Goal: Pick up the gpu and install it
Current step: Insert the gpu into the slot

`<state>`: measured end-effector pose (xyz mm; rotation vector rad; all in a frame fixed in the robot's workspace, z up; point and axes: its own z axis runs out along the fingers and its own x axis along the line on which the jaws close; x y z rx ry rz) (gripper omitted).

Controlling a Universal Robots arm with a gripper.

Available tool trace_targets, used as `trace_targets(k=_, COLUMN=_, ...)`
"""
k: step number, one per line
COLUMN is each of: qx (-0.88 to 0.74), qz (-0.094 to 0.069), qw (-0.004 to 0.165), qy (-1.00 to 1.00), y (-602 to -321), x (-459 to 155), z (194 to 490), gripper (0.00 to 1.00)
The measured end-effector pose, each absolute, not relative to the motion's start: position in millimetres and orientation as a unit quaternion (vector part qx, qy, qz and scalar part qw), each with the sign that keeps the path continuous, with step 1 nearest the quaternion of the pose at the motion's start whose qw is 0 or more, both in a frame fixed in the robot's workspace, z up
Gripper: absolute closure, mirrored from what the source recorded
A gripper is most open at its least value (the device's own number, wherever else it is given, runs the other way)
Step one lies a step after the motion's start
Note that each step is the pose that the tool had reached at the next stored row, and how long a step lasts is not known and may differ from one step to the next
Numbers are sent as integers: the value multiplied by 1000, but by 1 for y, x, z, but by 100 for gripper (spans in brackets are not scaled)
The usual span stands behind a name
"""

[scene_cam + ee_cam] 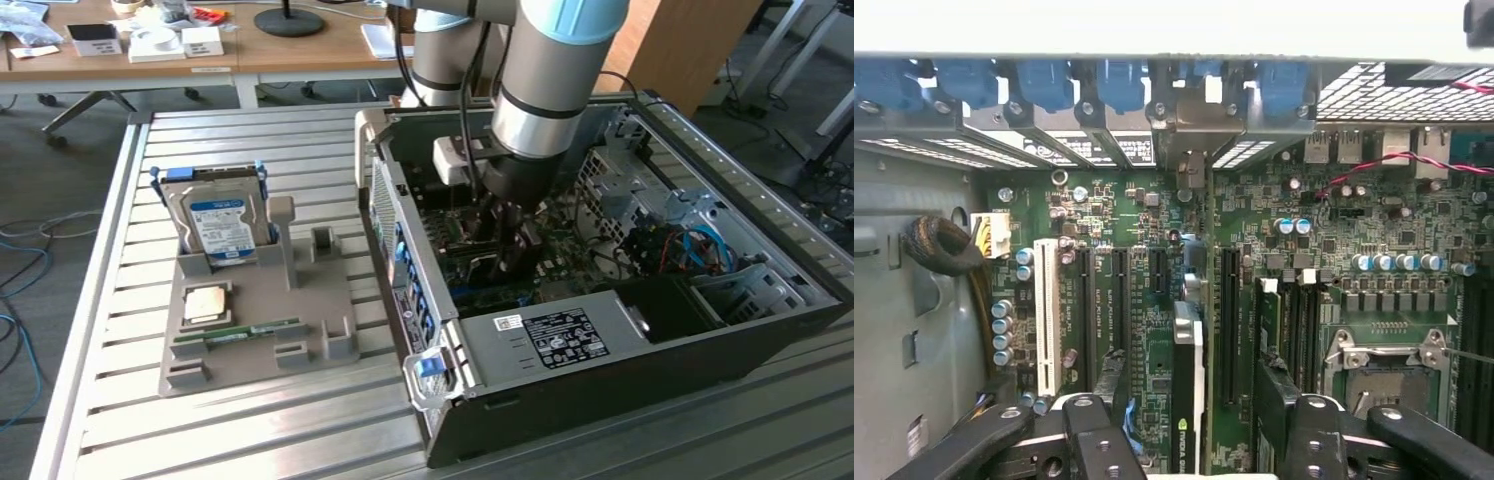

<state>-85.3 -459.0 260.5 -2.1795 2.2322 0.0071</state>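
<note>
In the wrist view the gpu (1187,375) stands on edge on the green motherboard (1334,240), a thin dark card with its silvery bracket (1189,150) against the case's rear slot openings. My gripper (1194,390) is open and straddles the card. One of its black fingers (1112,385) is on each side, and neither touches the card. In the exterior view the gripper (514,250) reaches down inside the open computer case (574,340).
A grey holder (260,320) on the slatted table at the exterior view's left carries a hard drive (220,225), a memory stick (240,332) and a small square chip (203,302). Case walls, blue slot latches (1044,80) and cables (939,245) surround the gripper.
</note>
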Motion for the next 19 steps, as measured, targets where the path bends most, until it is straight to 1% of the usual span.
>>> trace_targets(k=9, qx=-699, qz=2, qw=11, qy=715, y=-459, x=-85, z=269, gripper=36)
trace_targets(k=19, qx=-699, qz=2, qw=11, qy=715, y=-459, x=-85, z=270, gripper=36)
